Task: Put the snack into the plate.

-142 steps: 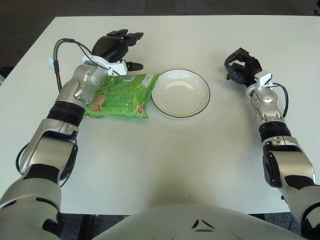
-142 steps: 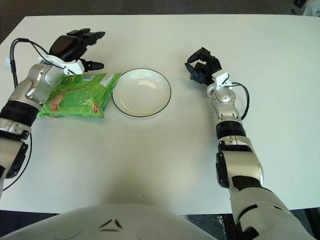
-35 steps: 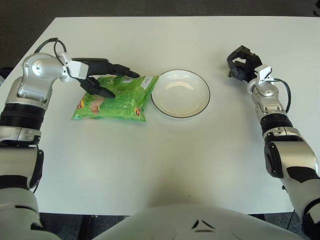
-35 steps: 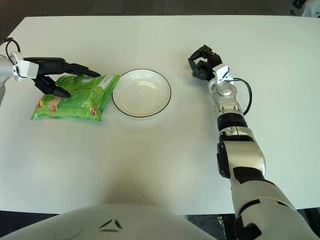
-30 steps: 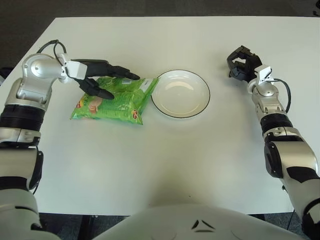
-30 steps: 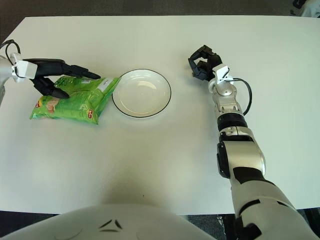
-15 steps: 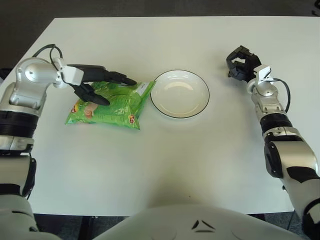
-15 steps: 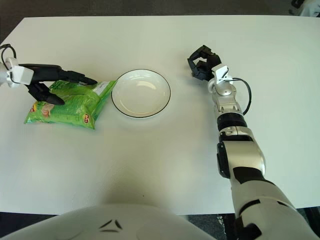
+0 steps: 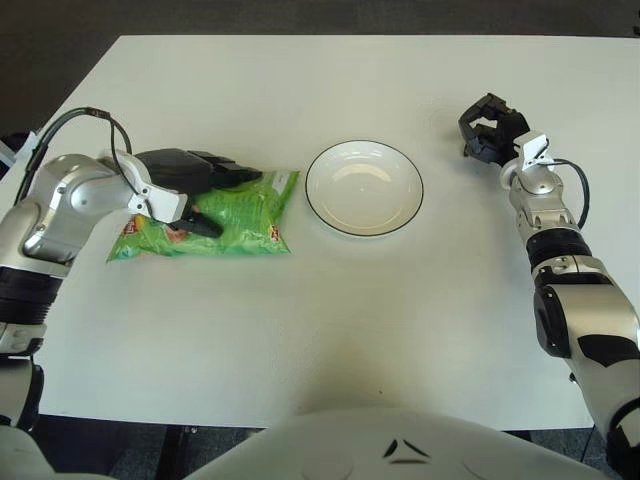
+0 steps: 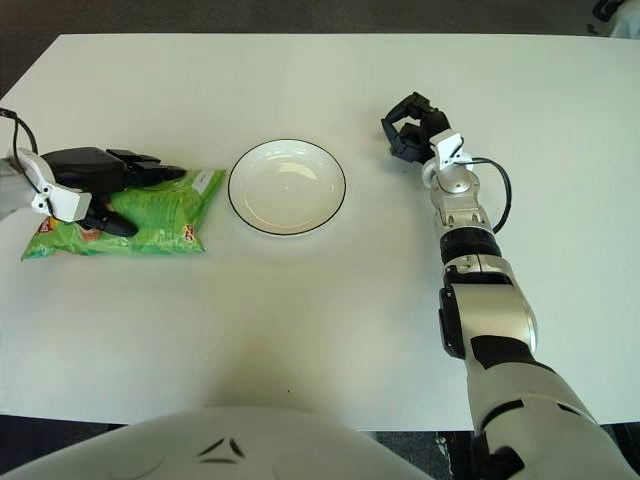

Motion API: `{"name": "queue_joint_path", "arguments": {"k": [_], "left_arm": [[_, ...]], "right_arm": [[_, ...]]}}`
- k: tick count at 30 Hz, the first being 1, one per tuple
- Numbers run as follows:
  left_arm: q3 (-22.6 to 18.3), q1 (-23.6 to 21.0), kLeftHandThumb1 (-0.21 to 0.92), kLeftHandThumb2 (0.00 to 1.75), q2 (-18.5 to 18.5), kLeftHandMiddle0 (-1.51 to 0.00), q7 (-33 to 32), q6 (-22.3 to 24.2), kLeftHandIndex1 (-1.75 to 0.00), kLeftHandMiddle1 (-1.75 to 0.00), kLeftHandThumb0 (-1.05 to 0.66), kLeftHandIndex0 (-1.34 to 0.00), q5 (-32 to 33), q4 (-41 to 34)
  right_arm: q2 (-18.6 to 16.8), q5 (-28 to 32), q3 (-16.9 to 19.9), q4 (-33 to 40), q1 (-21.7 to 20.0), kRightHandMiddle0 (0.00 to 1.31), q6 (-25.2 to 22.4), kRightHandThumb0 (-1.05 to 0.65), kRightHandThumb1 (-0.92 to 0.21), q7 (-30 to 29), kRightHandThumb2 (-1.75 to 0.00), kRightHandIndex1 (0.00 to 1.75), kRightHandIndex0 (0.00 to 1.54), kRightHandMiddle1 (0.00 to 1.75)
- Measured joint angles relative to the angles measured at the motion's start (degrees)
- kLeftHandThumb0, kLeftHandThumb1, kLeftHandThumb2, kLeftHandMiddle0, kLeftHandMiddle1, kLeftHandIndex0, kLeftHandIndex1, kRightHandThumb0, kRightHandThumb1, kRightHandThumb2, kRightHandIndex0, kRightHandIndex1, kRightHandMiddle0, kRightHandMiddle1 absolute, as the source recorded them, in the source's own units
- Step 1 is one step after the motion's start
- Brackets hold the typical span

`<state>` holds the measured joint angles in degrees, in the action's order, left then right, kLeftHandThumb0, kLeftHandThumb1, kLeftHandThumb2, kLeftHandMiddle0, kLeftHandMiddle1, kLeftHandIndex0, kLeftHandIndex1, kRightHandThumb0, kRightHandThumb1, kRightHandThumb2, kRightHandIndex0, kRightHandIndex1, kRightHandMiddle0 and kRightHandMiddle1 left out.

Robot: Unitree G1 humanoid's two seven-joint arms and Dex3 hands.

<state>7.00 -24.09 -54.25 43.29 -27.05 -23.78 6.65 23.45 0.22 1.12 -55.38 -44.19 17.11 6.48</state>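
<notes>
The left hand (image 9: 185, 180) had its fingers open over the green snack bag (image 9: 225, 215) left of the white plate (image 9: 364, 187); lifting it clear first seemed wise

Plate (image 9: 364, 188) sitting mid-table (image 9: 330, 320). Snack (image 9: 225, 212) lying just left of it, not in it, near edge close to the rim. Left hand (image 9: 190, 183) sitting over the snack's left part, fingers open. Right hand (image 9: 489, 127) hanging well right of the plate.

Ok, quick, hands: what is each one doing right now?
Left hand: fingers open over the green plastic snack bag.
Right hand: curled shut, holding nothing, right of the white round plate.
</notes>
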Motion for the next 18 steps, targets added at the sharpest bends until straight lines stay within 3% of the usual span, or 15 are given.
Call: {"name": "queue_joint_path", "arguments": {"k": [4,7,9,10,13,15,16,18], "left_arm": [[0.9,-2.1,0.92,0.07,1.4,-0.53,-4.2,0.1,-0.10,-0.11,-0.69,-0.55,-2.1,4.4],[2.0,-3.7,0.91,0.02,2.5,-0.45,-7.4,0.1,-0.05,-0.38,-0.63,-0.61,-3.8,7.4],[2.6,-4.7,0.90,0.01,3.0,-0.32,-9.3,0.1,-0.08,-0.77,-0.55,-0.67,-4.4,9.3],[3.0,-5.3,0.89,0.01,3.3,-0.29,-10.6,0.0,-0.10,-0.85,-0.54,-0.67,-4.9,10.4],[3.8,-6.8,0.88,0.00,4.3,-0.20,-14.0,-0.3,-0.51,-1.20,-0.44,-0.54,-6.1,13.2],[4.2,-7.5,0.88,0.00,5.0,-0.14,-16.5,-1.0,-0.88,-1.48,-0.37,-0.42,-6.3,15.0],[4.4,-7.9,0.88,0.00,5.3,-0.13,-17.9,-1.6,-0.95,-1.54,-0.36,-0.40,-6.4,16.2],[4.7,-8.8,0.91,0.12,6.1,-0.17,-20.9,-3.0,-1.21,-1.66,-0.36,-0.48,-6.6,18.7]], "right_arm": [[-0.1,-0.1,-0.1,0.0,0.1,0.36,0.0,-0.38,-0.75,0.0,-0.70,1.72,0.71,1.69],[-0.1,-0.1,-0.2,0.0,0.1,0.36,-0.1,-0.38,-0.75,0.0,-0.70,1.72,0.71,1.69],[-0.1,-0.1,-0.2,0.1,0.2,0.36,-0.1,-0.38,-0.75,0.0,-0.70,1.72,0.71,1.68],[-0.1,-0.1,-0.2,0.1,0.2,0.36,-0.1,-0.38,-0.75,0.0,-0.70,1.72,0.71,1.68],[-0.1,-0.1,-0.2,0.1,0.2,0.36,-0.1,-0.38,-0.75,0.0,-0.70,1.72,0.71,1.68],[-0.1,-0.1,-0.2,0.1,0.2,0.36,-0.2,-0.38,-0.75,0.1,-0.70,1.72,0.71,1.68],[-0.1,-0.1,-0.2,0.1,0.2,0.36,-0.2,-0.38,-0.75,0.2,-0.70,1.72,0.71,1.68],[-0.1,-0.1,-0.2,0.1,0.2,0.36,-0.2,-0.38,-0.75,0.2,-0.69,1.72,0.71,1.68]]}}
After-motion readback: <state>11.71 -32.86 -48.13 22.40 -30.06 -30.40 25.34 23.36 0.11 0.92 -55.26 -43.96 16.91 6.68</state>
